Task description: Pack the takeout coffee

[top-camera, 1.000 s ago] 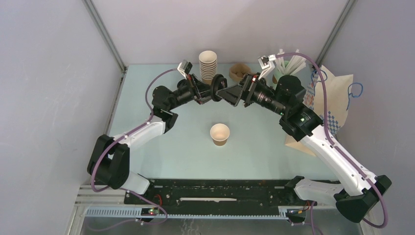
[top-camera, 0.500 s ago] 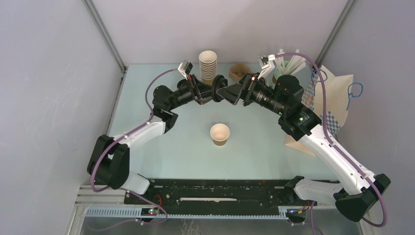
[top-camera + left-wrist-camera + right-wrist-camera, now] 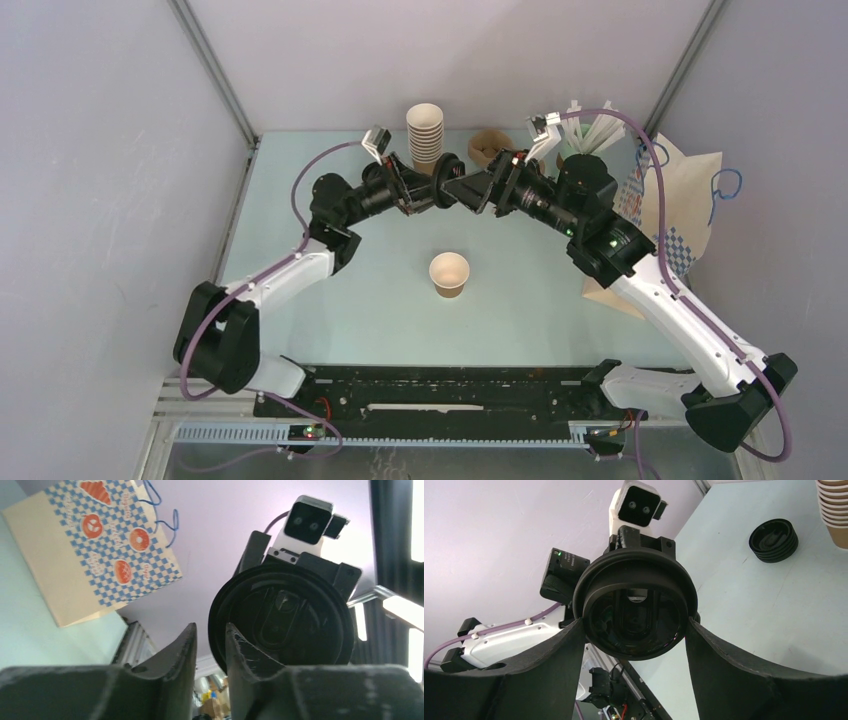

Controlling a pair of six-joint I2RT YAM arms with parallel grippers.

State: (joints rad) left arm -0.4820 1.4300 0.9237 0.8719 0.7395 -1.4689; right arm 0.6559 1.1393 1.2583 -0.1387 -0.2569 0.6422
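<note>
The takeout coffee cup (image 3: 449, 273), brown kraft with a white inside, stands open and upright at mid-table, in front of both grippers. My left gripper (image 3: 438, 193) is raised above the back of the table, opening slightly around the rim of a black lid (image 3: 448, 178). In the left wrist view the lid (image 3: 280, 620) has its edge between the nearly closed fingers of the left gripper (image 3: 209, 632). My right gripper (image 3: 472, 188) faces it. In the right wrist view the right gripper (image 3: 635, 625) has wide-spread fingers that flank the lid (image 3: 639, 610) on both sides.
A stack of kraft cups (image 3: 424, 132) stands at the back, beside a stack of black lids (image 3: 773, 540). A brown pulp tray (image 3: 487, 147) and a green cup with white straws (image 3: 590, 130) are behind the right arm. A blue-checked paper bag (image 3: 680, 200) stands at the right.
My right gripper has closed slightly around the lid. The left arm has shifted slightly. The cup has not moved.
</note>
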